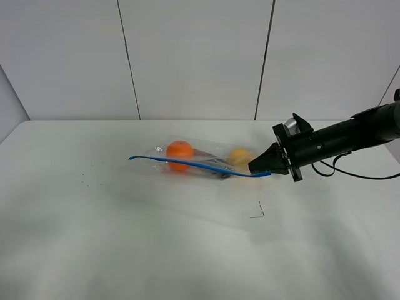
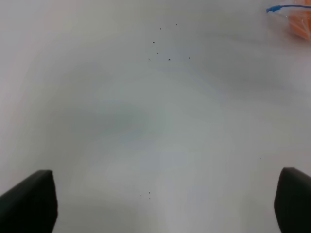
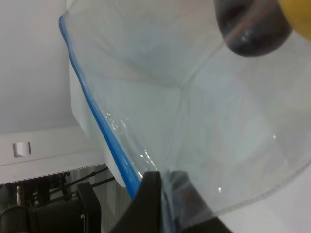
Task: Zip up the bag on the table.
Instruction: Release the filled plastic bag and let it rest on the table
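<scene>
Pinched shut at the right end of the blue zipper strip [image 1: 200,165] by the right gripper [image 1: 255,169], with the clear plastic of the bag [image 1: 200,159] stretched close before the right wrist camera. Spread wide and holding nothing, the left gripper [image 2: 160,204], out of the high view, hovering over bare table [image 1: 125,237] with the strip's far tip and a bit of the bag with the orange fruit at the corner of its picture. Possible trouble: with no hold on the left end, likely to drag the whole bag rightward instead of closing the track; likely also to slip off the thin strip if pulled slantwise. Lying near the middle of the table, slightly toward the far edge. Long axis running left to right, strip along the near edge, free tip pointing left; orange fruit [image 1: 180,152] at left, yellow fruit [image 1: 240,155] at right.
</scene>
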Controlling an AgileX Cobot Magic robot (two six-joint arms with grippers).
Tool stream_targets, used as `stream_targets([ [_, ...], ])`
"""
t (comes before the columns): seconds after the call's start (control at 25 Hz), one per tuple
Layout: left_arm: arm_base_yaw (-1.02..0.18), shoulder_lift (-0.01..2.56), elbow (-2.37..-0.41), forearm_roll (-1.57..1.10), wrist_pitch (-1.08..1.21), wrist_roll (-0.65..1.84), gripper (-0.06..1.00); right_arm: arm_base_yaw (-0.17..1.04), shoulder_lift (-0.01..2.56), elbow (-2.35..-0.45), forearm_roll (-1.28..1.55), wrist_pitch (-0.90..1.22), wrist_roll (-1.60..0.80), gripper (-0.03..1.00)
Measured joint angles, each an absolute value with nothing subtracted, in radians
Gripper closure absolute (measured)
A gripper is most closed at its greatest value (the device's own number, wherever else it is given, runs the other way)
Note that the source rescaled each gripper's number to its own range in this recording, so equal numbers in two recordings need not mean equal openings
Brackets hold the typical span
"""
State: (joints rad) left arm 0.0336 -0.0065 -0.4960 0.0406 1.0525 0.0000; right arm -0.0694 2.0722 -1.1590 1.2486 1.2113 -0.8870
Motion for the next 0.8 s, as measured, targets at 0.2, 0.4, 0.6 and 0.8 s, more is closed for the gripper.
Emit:
stream_targets([
  [0.2, 0.034, -0.006, -0.496, 0.041, 1.053, 0.000, -0.06, -0.069, 2.072, -1.159, 1.249, 1.211, -0.893, 0.97],
  [0.4, 0.034, -0.006, -0.496, 0.041, 1.053, 0.000, -0.06, -0.069, 2.072, -1.159, 1.249, 1.211, -0.895, 0.97],
  [0.6, 0.034, -0.006, -0.496, 0.041, 1.053, 0.000, -0.06, -0.069, 2.072, -1.159, 1.249, 1.211, -0.895, 0.85],
  [0.8, 0.034, -0.006, -0.496, 0.041, 1.053, 0.000, -0.06, -0.062, 2.072, -1.159, 1.249, 1.213, -0.895, 0.12],
])
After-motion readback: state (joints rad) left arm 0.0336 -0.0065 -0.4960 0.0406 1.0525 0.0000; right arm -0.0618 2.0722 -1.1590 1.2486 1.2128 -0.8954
